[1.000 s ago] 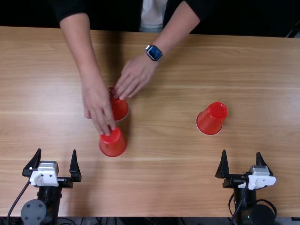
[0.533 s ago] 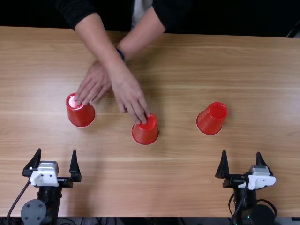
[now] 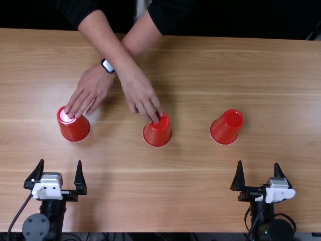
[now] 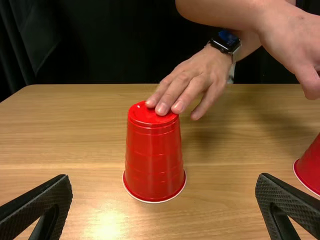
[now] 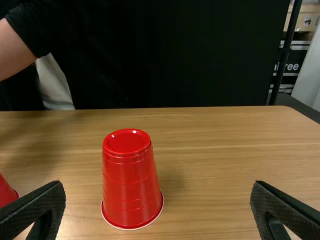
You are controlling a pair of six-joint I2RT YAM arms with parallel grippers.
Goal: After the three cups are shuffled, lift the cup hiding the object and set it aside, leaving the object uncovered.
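Down low, left claw and right claw sit spread apart; I'd wait, person's hands rest on left cup and middle cup.

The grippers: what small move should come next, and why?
Probably wait: leave the left gripper and right gripper open at the near edge. A person's watch-wearing hand rests on the left red cup and the other hand on the middle red cup, so the shuffle looks unfinished.
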